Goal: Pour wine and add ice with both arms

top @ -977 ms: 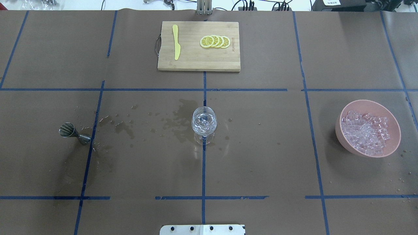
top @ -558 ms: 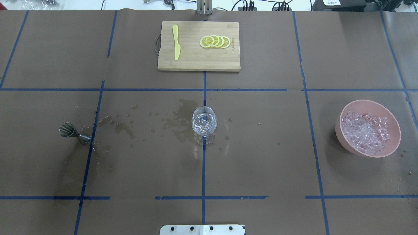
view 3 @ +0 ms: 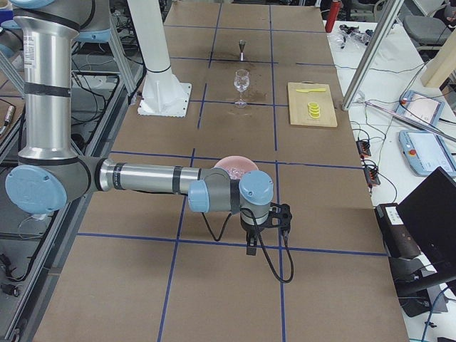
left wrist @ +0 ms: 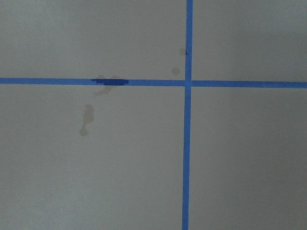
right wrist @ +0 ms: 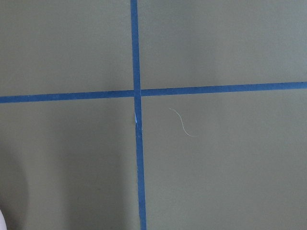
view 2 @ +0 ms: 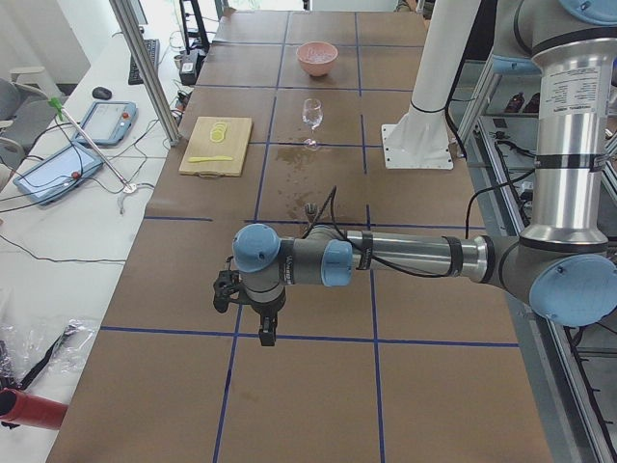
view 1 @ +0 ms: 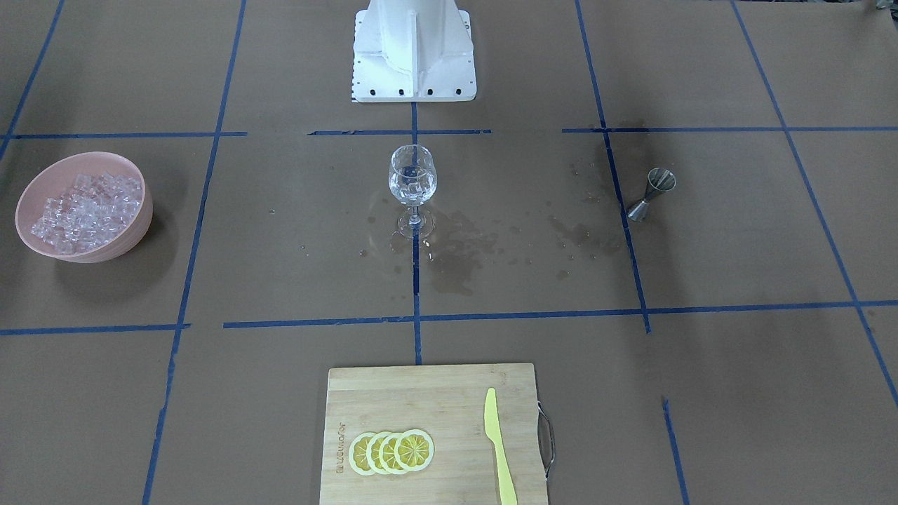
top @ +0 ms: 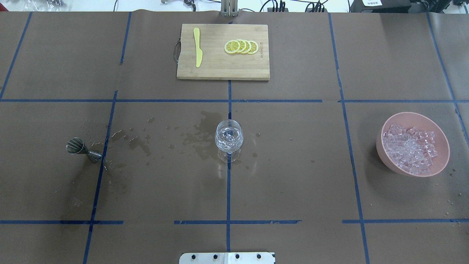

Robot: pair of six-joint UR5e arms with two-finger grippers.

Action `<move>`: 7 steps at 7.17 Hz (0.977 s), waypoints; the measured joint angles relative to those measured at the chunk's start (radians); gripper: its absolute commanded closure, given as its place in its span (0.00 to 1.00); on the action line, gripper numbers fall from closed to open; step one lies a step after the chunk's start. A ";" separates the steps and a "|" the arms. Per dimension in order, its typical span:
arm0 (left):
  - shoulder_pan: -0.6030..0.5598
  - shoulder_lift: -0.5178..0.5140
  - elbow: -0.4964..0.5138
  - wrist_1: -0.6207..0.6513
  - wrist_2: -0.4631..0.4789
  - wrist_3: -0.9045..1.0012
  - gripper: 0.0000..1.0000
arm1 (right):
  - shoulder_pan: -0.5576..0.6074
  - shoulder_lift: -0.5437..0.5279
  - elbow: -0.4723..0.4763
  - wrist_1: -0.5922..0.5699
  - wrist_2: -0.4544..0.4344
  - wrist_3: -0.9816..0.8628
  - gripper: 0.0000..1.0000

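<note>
A clear wine glass stands at the table's centre with liquid and ice cubes in its bowl; it also shows in the front view. A pink bowl at the right holds a heap of ice. A metal jigger stands at the left. Both arms are off to the table's ends. My left gripper shows only in the left side view, my right gripper only in the right side view. I cannot tell whether either is open or shut. Both wrist views show only brown paper and blue tape.
A wooden cutting board at the far centre carries a yellow knife and lemon slices. Wet stains spread left of the glass. The white base block stands at the near edge.
</note>
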 measured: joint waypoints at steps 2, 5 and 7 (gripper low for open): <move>0.000 -0.004 0.000 0.000 0.000 0.001 0.00 | 0.000 0.000 -0.002 0.002 0.000 0.000 0.00; 0.001 -0.013 -0.004 -0.002 -0.001 0.002 0.00 | 0.000 -0.004 -0.008 0.007 0.005 -0.007 0.00; 0.001 -0.016 -0.005 -0.003 -0.001 0.002 0.00 | 0.000 -0.006 -0.009 0.012 0.013 -0.010 0.00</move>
